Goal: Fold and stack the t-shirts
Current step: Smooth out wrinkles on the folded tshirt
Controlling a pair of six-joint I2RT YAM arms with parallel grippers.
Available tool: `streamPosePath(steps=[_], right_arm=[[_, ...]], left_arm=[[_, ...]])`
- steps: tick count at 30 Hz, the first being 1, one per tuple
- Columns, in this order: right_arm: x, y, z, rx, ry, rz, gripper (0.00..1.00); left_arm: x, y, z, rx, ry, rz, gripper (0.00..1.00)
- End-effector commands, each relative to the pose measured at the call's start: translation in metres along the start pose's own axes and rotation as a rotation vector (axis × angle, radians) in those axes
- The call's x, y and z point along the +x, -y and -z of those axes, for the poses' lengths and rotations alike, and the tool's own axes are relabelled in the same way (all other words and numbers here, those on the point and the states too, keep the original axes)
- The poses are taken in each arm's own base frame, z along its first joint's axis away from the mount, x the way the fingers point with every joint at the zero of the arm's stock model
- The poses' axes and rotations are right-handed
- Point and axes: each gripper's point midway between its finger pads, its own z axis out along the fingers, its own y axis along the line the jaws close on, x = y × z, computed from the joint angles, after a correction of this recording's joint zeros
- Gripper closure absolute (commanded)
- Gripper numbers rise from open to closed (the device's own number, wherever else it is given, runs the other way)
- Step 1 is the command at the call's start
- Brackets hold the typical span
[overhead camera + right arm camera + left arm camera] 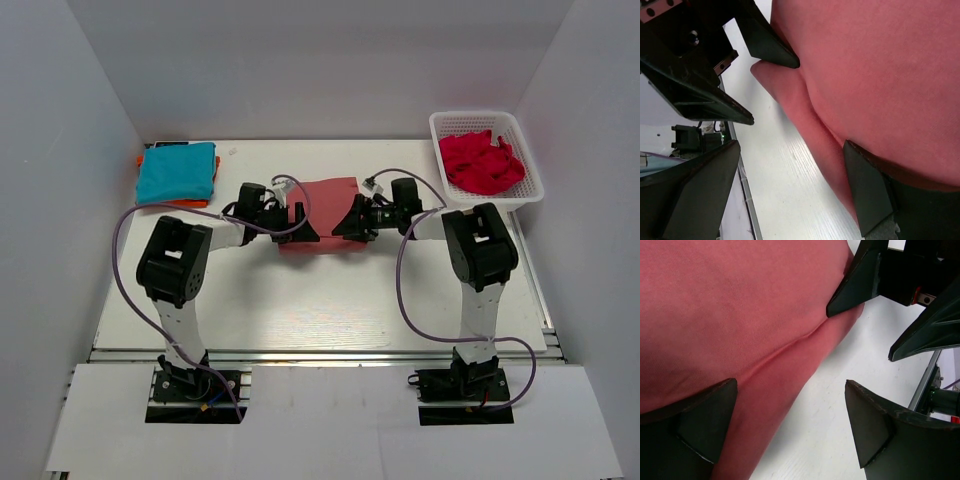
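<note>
White desk (300, 310) is holding the folded salmon-red tee (325, 198) at centre, with left hand (300, 226) and right hand (348, 222) straddling its edges, fingers spread apart. Only the top view is showing the teal tee (177, 172) far left; wrist views are catching a soft crease (790, 345).

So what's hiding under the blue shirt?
An orange shirt: only its edge peeks out from under the blue shirt. The rest is covered, so anything else underneath can't be seen.
</note>
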Motion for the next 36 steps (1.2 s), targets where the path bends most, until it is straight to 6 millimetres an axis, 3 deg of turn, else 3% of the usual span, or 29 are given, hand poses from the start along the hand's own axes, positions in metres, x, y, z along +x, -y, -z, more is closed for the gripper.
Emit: streamPosePath(steps=[1, 5, 7, 9, 10, 12, 16, 20, 21, 24, 26, 30, 32, 36], right_arm=[[0.026, 0.05, 0.01, 0.122, 0.014, -0.102, 0.1], [0.024, 0.055, 0.02, 0.098, 0.021, -0.123, 0.1], [0.02, 0.046, 0.025, 0.077, 0.022, -0.094, 0.1], [0.001, 0.019, 0.031, 0.045, 0.048, 0.01, 0.1], [0.003, 0.015, 0.033, 0.052, 0.03, 0.022, 0.1], [-0.022, -0.017, 0.045, 0.049, 0.075, 0.152, 0.1], [-0.047, -0.062, 0.072, 0.067, 0.166, 0.293, 0.1], [-0.057, -0.071, 0.09, 0.172, 0.283, 0.352, 0.1], [-0.06, -0.073, 0.102, 0.22, 0.335, 0.369, 0.1], [-0.072, -0.057, 0.125, 0.397, 0.465, 0.379, 0.1], [-0.068, -0.056, 0.138, 0.458, 0.518, 0.385, 0.1], [-0.074, -0.046, 0.168, 0.606, 0.636, 0.385, 0.1], [-0.075, -0.048, 0.175, 0.632, 0.653, 0.387, 0.1], [-0.068, -0.035, 0.177, 0.679, 0.627, 0.34, 0.1]], left_arm=[[0.022, -0.02, 0.015, -0.101, -0.043, 0.033, 0.0], [0.029, -0.029, 0.018, -0.149, -0.079, 0.025, 0.0], [0.015, -0.029, 0.024, -0.189, -0.054, -0.003, 0.0], [-0.008, -0.014, 0.034, -0.188, -0.016, -0.048, 0.0], [-0.02, -0.01, 0.039, -0.198, 0.007, -0.071, 0.0], [-0.049, 0.012, 0.05, -0.194, 0.071, -0.123, 0.0], [-0.077, 0.03, 0.069, -0.206, 0.172, -0.165, 0.0], [-0.09, -0.005, 0.075, -0.401, 0.204, -0.064, 0.0], [-0.083, -0.015, 0.07, -0.435, 0.156, -0.034, 0.0], [-0.084, -0.022, 0.065, -0.446, 0.151, -0.02, 0.0], [-0.085, -0.025, 0.06, -0.444, 0.162, -0.004, 0.0], [-0.077, -0.055, 0.056, -0.564, 0.154, 0.065, 0.0], [-0.069, -0.072, 0.052, -0.635, 0.139, 0.071, 0.02], [-0.061, -0.082, 0.031, -0.62, 0.082, 0.063, 0.11]])
